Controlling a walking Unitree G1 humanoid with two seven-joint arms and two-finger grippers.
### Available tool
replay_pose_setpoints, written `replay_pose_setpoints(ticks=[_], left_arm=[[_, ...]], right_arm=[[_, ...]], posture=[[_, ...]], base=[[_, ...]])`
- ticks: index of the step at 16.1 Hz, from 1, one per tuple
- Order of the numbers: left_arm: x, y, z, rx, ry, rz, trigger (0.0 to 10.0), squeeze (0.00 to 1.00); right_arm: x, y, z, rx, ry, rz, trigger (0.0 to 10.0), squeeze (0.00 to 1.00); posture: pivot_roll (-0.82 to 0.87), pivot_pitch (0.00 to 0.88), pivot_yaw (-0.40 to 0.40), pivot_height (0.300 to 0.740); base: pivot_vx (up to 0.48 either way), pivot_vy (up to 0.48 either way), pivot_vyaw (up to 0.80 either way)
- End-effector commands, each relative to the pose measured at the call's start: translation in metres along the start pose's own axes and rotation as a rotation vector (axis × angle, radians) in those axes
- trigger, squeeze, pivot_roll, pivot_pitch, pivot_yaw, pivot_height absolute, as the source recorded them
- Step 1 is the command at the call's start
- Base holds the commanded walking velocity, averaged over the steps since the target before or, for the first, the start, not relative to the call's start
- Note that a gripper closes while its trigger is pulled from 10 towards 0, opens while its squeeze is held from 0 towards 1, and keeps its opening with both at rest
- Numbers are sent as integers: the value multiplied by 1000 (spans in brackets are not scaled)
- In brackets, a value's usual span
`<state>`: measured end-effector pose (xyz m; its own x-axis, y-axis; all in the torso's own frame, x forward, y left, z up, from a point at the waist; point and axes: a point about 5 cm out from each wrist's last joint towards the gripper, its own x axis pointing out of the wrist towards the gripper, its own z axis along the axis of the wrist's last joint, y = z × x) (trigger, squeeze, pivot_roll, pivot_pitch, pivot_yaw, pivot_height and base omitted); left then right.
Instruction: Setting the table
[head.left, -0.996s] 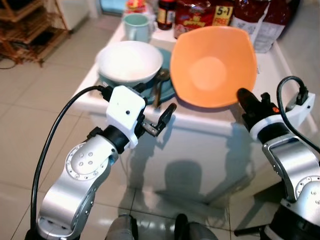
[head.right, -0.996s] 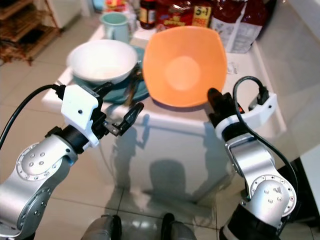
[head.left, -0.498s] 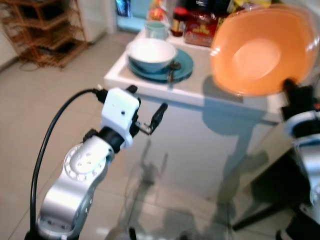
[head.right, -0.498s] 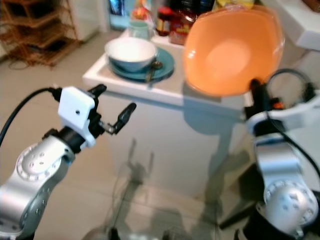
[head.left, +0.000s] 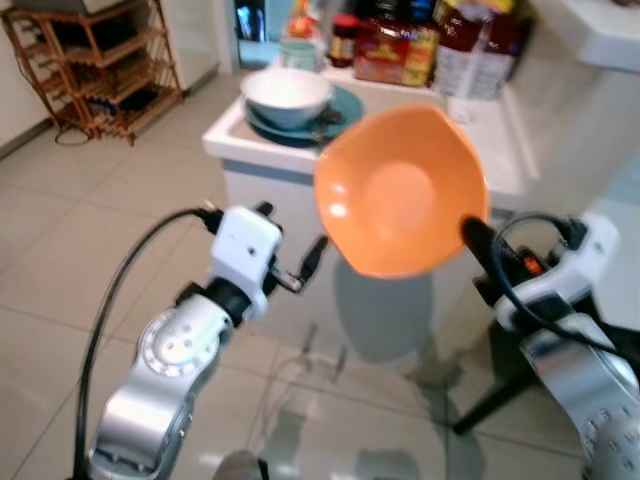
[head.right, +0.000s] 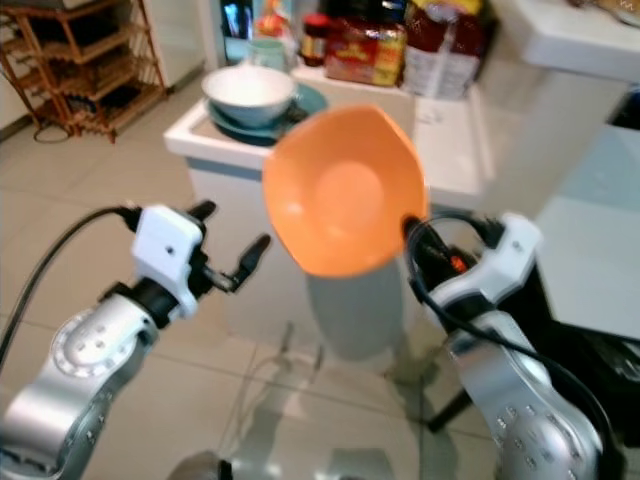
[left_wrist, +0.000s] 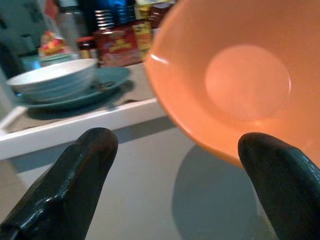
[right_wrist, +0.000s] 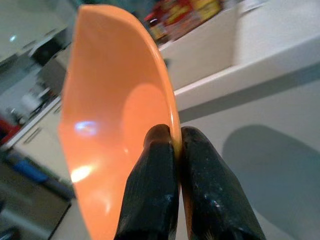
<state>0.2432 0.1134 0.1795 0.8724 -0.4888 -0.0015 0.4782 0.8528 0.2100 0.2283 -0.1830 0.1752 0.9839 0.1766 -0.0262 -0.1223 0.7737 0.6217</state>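
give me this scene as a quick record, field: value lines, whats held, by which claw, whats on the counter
held item: orange bowl, tipped on edge, hollow toward the camera, off the counter
holder: right claw, pinched on the bowl's rim
left claw: open, holding nothing, in front of the counter
counter: white counter
on counter: white bowl on a teal plate, with jars and food packets behind
floor: pale tiles
side: wicker shelf on the robot's left
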Motion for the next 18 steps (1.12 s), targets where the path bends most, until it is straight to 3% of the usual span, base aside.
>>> replay_pose_setpoints(ticks=[1,3,7,10,14,18], left_arm=[[0,3,-6,15,20,9,10000,0],[4,2,-11,-11,22,38,10000,0],[12,13,-7,28,-2,149,10000,0],[19,15,-2,45,-18,147,10000,0],[21,14,2,62,-38,135,10000,0],[25,14,5,74,-51,117,10000,0]], right_arm=[[-1,1,5,15,-43,43,10000,0],[3,-7,12,-37,-77,2,10000,0],[11,-19,15,-16,-150,-101,10000,0],[14,-14,18,-44,-172,-78,10000,0],[15,-19,19,-51,-209,-119,10000,0],[16,-21,21,-66,-216,-125,10000,0]], posture=[[51,72,-49,740],[47,75,-46,740],[43,71,-45,740],[41,75,-33,740],[40,69,-24,740],[45,63,-20,740]], base=[[0,-424,0],[0,-431,0],[0,-432,0],[0,-430,0],[0,-433,738],[0,-432,0]])
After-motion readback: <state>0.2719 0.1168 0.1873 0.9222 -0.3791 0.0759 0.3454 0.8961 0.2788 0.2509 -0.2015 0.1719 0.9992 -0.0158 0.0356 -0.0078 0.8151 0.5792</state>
